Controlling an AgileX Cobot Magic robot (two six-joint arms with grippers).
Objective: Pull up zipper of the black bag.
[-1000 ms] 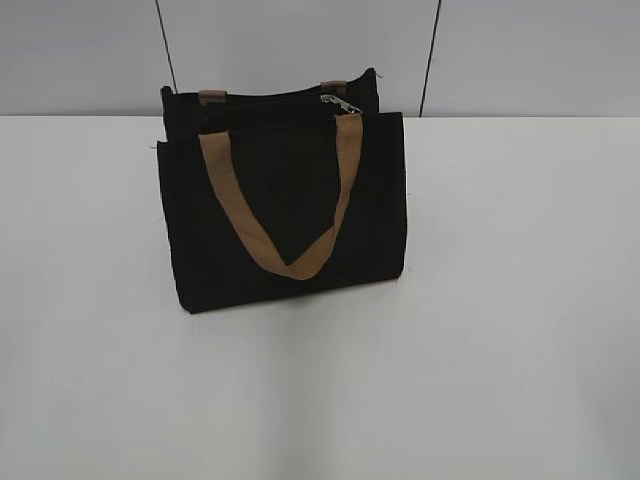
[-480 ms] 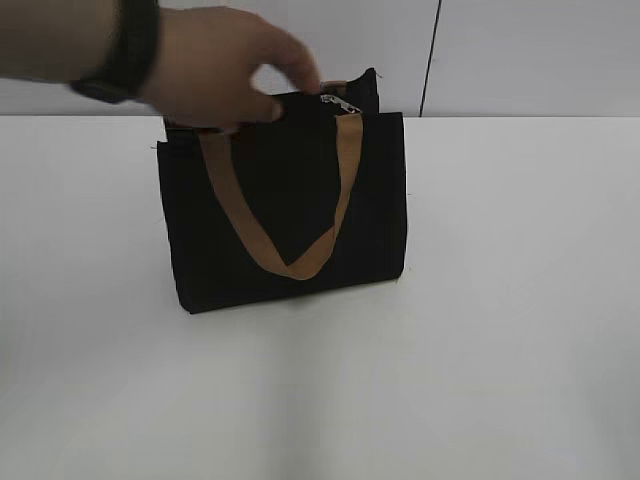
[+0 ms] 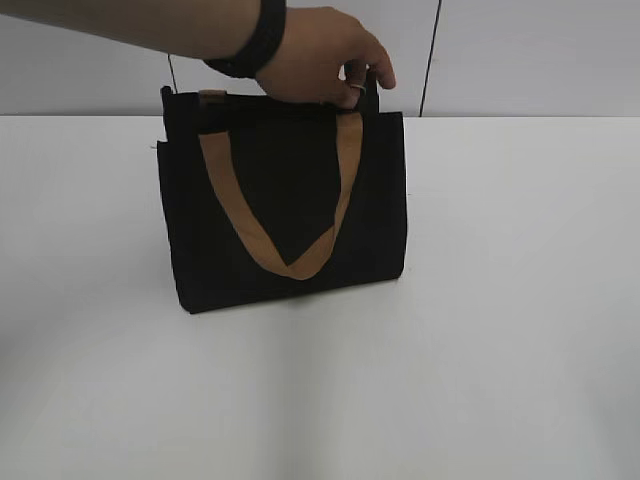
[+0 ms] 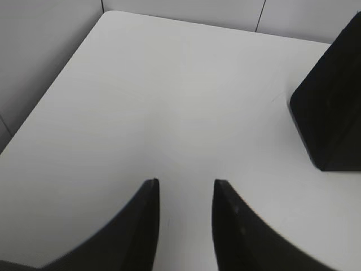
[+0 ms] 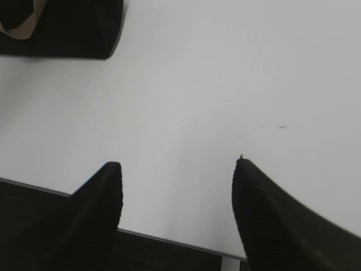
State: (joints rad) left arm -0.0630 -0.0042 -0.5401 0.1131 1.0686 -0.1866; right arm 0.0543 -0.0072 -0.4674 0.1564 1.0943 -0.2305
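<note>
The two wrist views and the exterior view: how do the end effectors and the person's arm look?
Left end effector: two matte black tapered fingers. Right end effector: two black fingers with ribbed inner pads. The person's hand has a black wristband, no sleeve visible.

Under the person's hand point(image 3: 320, 55) the bag point(image 3: 285, 210) is plain black fabric, no print on it. Its strap handle point(image 3: 290, 200) below the hand is tan-brown, hanging as a V against the black front. On the wrist just behind the hand sits a black wristband point(image 3: 250, 45); the skin is light brown. The table point(image 3: 500, 350) all around is plain white, and the wall point(image 3: 520, 50) beyond the hand is pale grey with thin dark seams. Both grippers, left point(image 4: 185, 189) and right point(image 5: 177, 169), are matte black, the right one's fingers point(image 5: 107, 192) finely ribbed.
</note>
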